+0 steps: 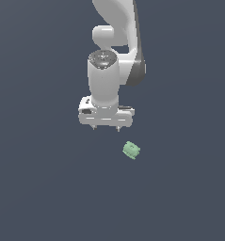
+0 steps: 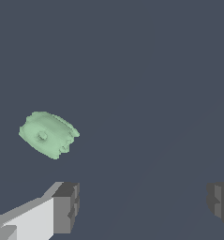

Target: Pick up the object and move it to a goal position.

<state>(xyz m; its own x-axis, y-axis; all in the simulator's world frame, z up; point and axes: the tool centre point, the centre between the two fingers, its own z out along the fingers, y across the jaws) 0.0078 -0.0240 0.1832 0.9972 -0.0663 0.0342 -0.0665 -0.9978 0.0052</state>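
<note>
Looks like the approach step: gripper [image 1: 106, 128] is wide open, holding nothing. The object [image 1: 131, 150] sits off to the exterior view's right, so it probably needs to shift over, then drop; no desk edge visible.

The arm [image 1: 115, 42] is glossy white, built of rounded, tube-like segments, with a dark grey band running down one side and a dark grey patch at a joint. One fat white cylinder ends in a grey, dimpled round cap, and below it sits a flat, boxy white block with small dark slots. The pincer [image 1: 106, 128] shows two short grey tips there; in the wrist view its fingers [image 2: 66, 207] are dark grey ridged blocks, one on a white mount.
</note>
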